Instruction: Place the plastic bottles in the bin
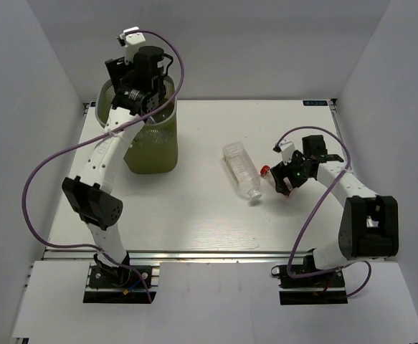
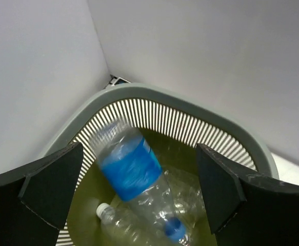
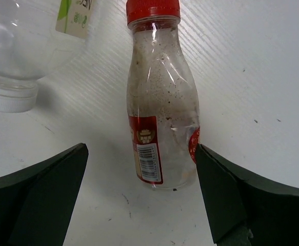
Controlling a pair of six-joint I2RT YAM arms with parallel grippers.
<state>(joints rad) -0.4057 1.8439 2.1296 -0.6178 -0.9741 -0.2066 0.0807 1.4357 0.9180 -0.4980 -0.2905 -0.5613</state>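
My left gripper (image 1: 130, 76) hangs over the olive-green bin (image 1: 151, 147), its jaws open (image 2: 139, 159). A blue-labelled bottle (image 2: 131, 166), blurred and cap down, is inside the bin below the open fingers, touching neither. A white-capped clear bottle (image 2: 116, 220) lies under it. My right gripper (image 1: 280, 183) is open low over the table (image 3: 140, 154). The small red-capped bottle (image 3: 162, 113) lies between its fingers, with its right side at the right fingertip (image 3: 203, 154). In the top view its red cap (image 1: 264, 170) shows. The larger squarish bottle (image 1: 241, 170) lies just to its left.
White walls enclose the table on the left, back and right. The bin stands near the back left corner and its grey rim (image 2: 190, 102) fills the left wrist view. The squarish bottle's white cap (image 3: 8, 100) is close to my right gripper's left finger.
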